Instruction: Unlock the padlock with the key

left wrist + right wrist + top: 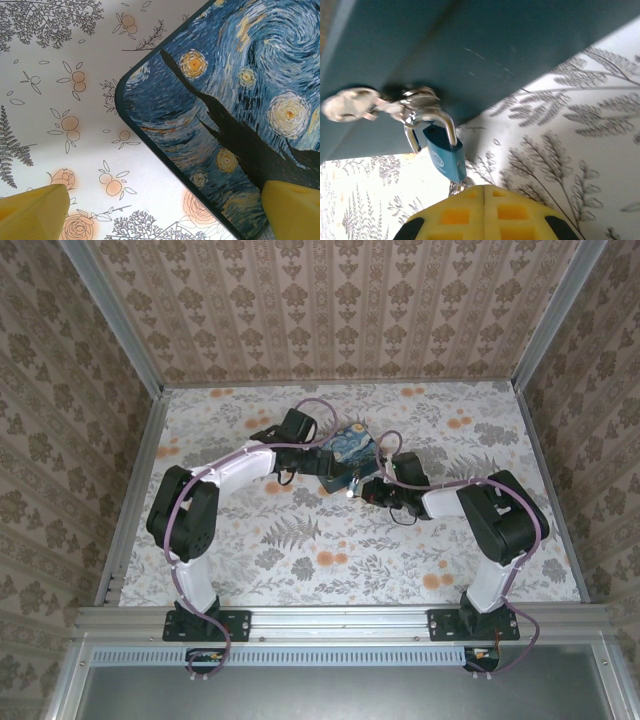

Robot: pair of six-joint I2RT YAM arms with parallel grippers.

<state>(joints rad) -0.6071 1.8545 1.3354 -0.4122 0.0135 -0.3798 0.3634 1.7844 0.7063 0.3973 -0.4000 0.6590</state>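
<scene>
The small teal-blue padlock (pixel 444 155) hangs by its silver shackle from a metal hasp (pixel 417 97) on the dark side of the Starry Night box (pixel 495 50). The key (pixel 454 188) sticks out of the padlock's underside and runs in under my right gripper (pixel 484 192), whose yellow fingers are pressed together on it. My left gripper (pixel 165 215) stands open over a corner of the box lid (pixel 240 110), one fingertip (pixel 35 212) above the table and the other (pixel 292 207) above the lid. In the top view both grippers, left (pixel 318 455) and right (pixel 362 490), meet at the box (pixel 352 443).
A blurred silvery piece (pixel 347 104) hangs off the hasp to the left. The floral table cover (pixel 330 550) lies between the arms and the near rail. Patterned walls enclose the back and sides.
</scene>
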